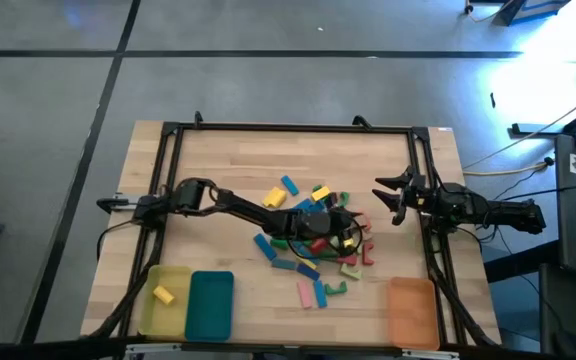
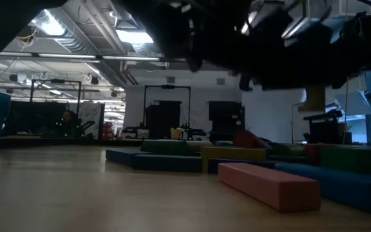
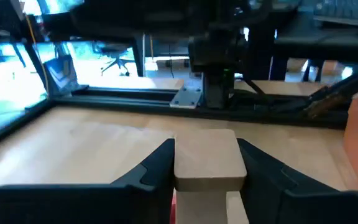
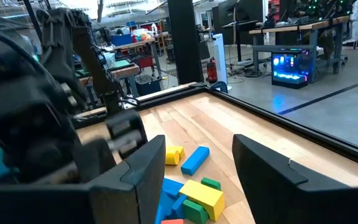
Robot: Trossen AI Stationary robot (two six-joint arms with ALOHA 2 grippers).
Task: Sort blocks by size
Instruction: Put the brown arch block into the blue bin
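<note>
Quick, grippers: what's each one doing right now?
Left gripper: closed on a pale block over the pile.
Right gripper: open, empty, waiting beside the pile.

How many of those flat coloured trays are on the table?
3, all along the table's near edge: a yellow tray at the left corner with one yellow block in it, a teal tray right beside it, and an orange tray at the right.

Two dark, jointed robot arms, black throughout, with thin cables trailing along their links. The left tool (image 3: 205, 180) has two broad, angular black fingers (image 3: 151, 174); the right tool (image 4: 194, 168) has the same wedge-shaped black fingers (image 4: 272, 171).
</note>
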